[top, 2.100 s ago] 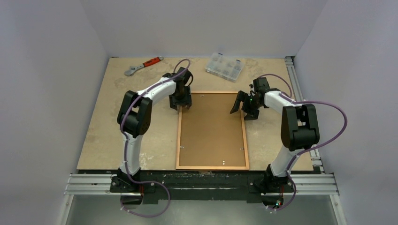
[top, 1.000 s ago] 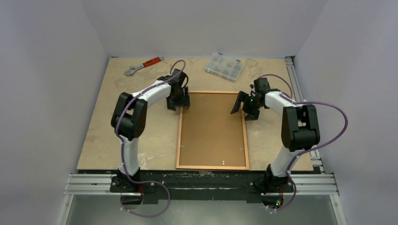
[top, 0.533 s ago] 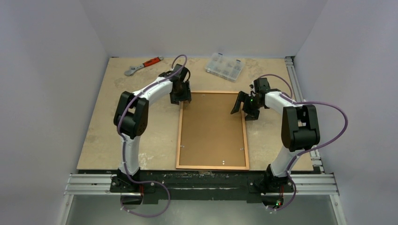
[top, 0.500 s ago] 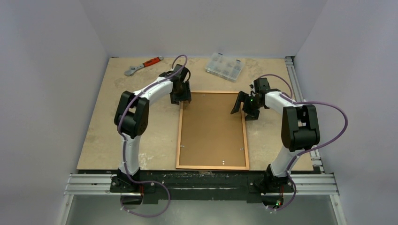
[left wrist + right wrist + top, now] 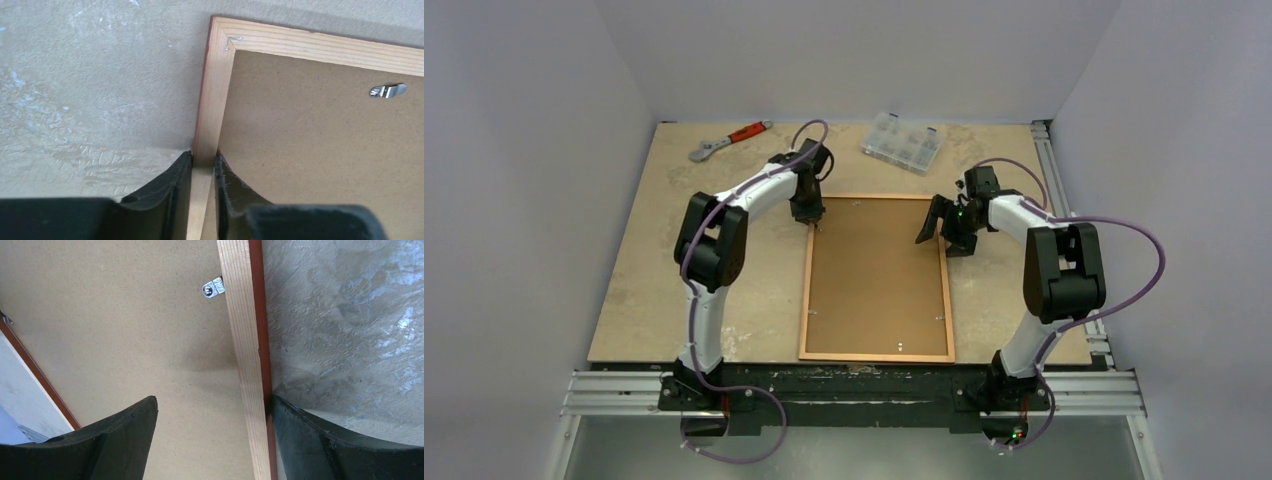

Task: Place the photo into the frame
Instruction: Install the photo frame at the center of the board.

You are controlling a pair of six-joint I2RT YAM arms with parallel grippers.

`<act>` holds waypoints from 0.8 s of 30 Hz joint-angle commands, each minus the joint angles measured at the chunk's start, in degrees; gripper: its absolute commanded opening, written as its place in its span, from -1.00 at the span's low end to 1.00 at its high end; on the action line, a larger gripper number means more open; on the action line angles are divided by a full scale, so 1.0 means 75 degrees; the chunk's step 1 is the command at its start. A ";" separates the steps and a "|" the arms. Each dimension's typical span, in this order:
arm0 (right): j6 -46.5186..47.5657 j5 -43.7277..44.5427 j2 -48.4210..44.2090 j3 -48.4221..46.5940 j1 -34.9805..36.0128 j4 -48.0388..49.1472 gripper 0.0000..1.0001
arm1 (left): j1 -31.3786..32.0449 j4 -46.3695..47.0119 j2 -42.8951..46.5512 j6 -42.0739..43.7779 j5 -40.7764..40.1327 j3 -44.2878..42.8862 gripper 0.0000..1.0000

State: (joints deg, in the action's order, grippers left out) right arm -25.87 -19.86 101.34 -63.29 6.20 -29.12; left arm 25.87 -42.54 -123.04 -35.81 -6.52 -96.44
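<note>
Left wrist: left gripper (image 5: 203, 161) clamped on frame (image 5: 216, 85) left rail, near far corner. Frame flat on table (image 5: 654, 280), pale back up, brown backing board (image 5: 125, 315) inside. Opposite side: right gripper (image 5: 212, 407) spread wide, straddling right rail.

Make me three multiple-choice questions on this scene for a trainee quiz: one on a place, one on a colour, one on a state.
1. Where does the wrench lie?
A. inside the frame
B. at the far left of the table
C. by the right arm's base

2. What colour is the frame's upward face?
A. black
B. blue
C. pale wood

3. How is the right gripper?
A. open, astride the frame's right rail
B. shut on the wrench
C. shut in mid-air

Answers:
1 B, it lies beyond the frame's far left corner.
2 C, light wood grain shows in both wrist views.
3 A, its fingers stand wide apart with the rail between them.
</note>
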 commanded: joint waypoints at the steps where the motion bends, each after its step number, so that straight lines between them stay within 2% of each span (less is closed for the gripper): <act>1: 0.0062 -0.0210 -0.0118 -0.0022 0.0009 0.0039 0.63 | 0.0113 0.0082 -0.0037 -0.0008 0.0113 0.0025 -0.70; 5: 0.0060 -0.0192 -0.0145 -0.0012 0.0014 0.0034 0.63 | 0.0110 0.0204 -0.0019 0.0021 0.0315 0.0076 -0.86; 11: 0.0072 -0.0134 -0.0241 0.0040 0.0017 -0.0023 0.63 | 0.0074 0.0587 0.0567 -0.0096 0.0805 0.0506 -0.82; 14: 0.0069 -0.0065 -0.0362 0.0121 0.0012 -0.0054 0.64 | -0.0078 0.1128 0.1244 -0.0364 0.1401 0.1074 -0.58; 17: 0.0095 -0.0023 -0.0502 0.0275 0.0010 -0.0071 0.65 | -0.0242 0.1625 0.1954 -0.0683 0.1892 0.1756 -0.07; 19: 0.0120 0.0011 -0.0601 0.0426 0.0020 -0.0076 0.66 | -0.0303 0.1810 0.2365 -0.0827 0.2056 0.2146 0.14; 22: 0.0154 0.0078 -0.0761 0.0699 0.0014 -0.0058 0.67 | -0.0332 0.1957 0.2851 -0.0996 0.2185 0.2719 0.33; 24: 0.0165 0.0102 -0.0853 0.0901 0.0020 -0.0064 0.67 | -0.0325 0.1994 0.3102 -0.1073 0.2223 0.3091 0.37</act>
State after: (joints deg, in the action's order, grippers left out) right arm -25.61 -19.42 97.71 -59.00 6.04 -29.21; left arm 23.99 -31.66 -105.03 -40.95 6.52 -77.28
